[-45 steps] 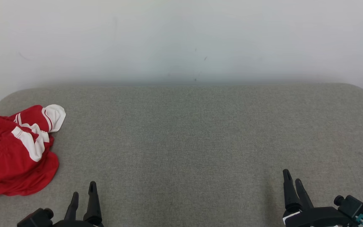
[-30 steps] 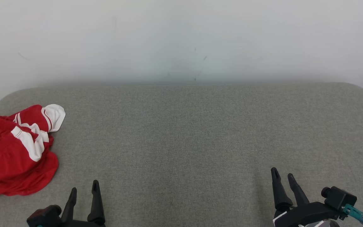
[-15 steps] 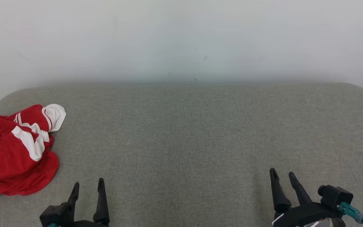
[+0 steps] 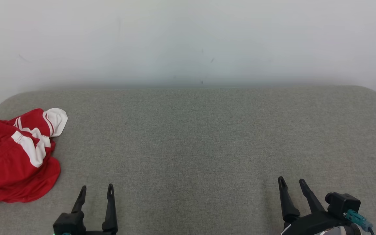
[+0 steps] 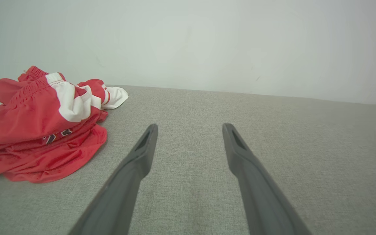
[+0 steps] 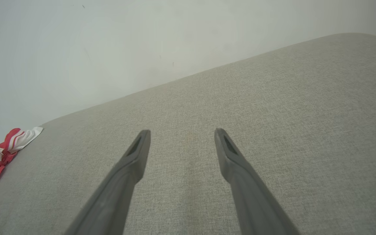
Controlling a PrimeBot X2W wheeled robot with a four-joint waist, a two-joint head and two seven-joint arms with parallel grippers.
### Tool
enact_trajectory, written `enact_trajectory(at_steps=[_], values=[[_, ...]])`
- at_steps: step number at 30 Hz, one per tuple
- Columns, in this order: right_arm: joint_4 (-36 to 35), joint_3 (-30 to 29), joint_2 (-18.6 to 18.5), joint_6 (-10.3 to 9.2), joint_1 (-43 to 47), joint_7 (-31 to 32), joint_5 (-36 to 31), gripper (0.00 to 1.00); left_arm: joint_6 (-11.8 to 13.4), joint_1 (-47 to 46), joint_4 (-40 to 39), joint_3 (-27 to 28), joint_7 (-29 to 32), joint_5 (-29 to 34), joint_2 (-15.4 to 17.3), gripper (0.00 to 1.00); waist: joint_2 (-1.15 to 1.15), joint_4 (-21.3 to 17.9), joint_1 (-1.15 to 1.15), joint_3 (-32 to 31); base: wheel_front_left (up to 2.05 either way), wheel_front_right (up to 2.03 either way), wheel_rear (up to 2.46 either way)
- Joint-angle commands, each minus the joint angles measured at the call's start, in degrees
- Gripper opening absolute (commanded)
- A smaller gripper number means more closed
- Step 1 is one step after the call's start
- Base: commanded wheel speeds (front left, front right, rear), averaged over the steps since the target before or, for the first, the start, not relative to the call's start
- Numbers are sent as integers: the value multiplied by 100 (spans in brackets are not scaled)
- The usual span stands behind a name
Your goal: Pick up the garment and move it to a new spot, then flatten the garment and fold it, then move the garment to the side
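Dark grey and tapered, the two long fingers (image 5: pixel 140 160) of the left gripper (image 4: pixel 97 187) stand spread apart above bare cloth, with nothing between them. The right gripper (image 4: pixel 291 180), equally dark and long-fingered, is likewise released and empty, low at the right of the head view, well apart from the left one. A small teal plug (image 4: pixel 357 219) sticks out of the black block on its wrist.

The crumpled red-and-white mesh garment (image 4: pixel 15 163) lies in a loose heap at the far left of the wide grey woven-fabric cushion (image 4: pixel 191 137), to the left of the left gripper and a little farther from the robot than its fingertips. Neither gripper touches it. In the left wrist view the heap sits to the left of the left finger, near but clear of it. One white-cuffed end points toward the middle of the cushion, and a gathered elastic band shows along the top. In the right wrist view a corner of it shows at the left edge, far from those fingers.

Some dark lettering (image 5: pixel 55 136) shows in a fold of the red cloth, too creased to read.

A plain pale wall (image 4: pixel 188 39) with a few faint dark specks rises behind the cushion. The grey cloth between the left gripper and the garment is open.
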Motion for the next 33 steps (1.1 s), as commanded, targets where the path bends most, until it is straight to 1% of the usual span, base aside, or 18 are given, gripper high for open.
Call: enact_trajectory(at_steps=[1,5,10,18,26,33], values=[[12,4,-18,25,-10,-46,-106,100,-7,-20,21,-16,-57,107,19,100,-1,1,0,0,0,0,0],[53,25,-18,26,0,-65,-265,100,-30,-20,126,-35,-108,230,0,100,-1,-1,0,-5,0,0,0],[80,37,-19,24,-1,-105,-428,100,-86,-20,235,39,-181,215,-77,100,-1,-5,0,-12,0,0,0],[109,43,-19,25,8,-160,-702,100,-189,-50,336,13,-281,498,-115,100,-1,2,0,-19,0,0,0],[152,82,-19,27,8,-205,-968,100,-218,-23,399,33,-382,782,-148,100,-1,7,0,-65,0,0,0],[183,100,-21,27,42,-204,-1017,100,-233,44,419,57,-393,878,-165,100,-1,15,0,-109,0,0,0]])
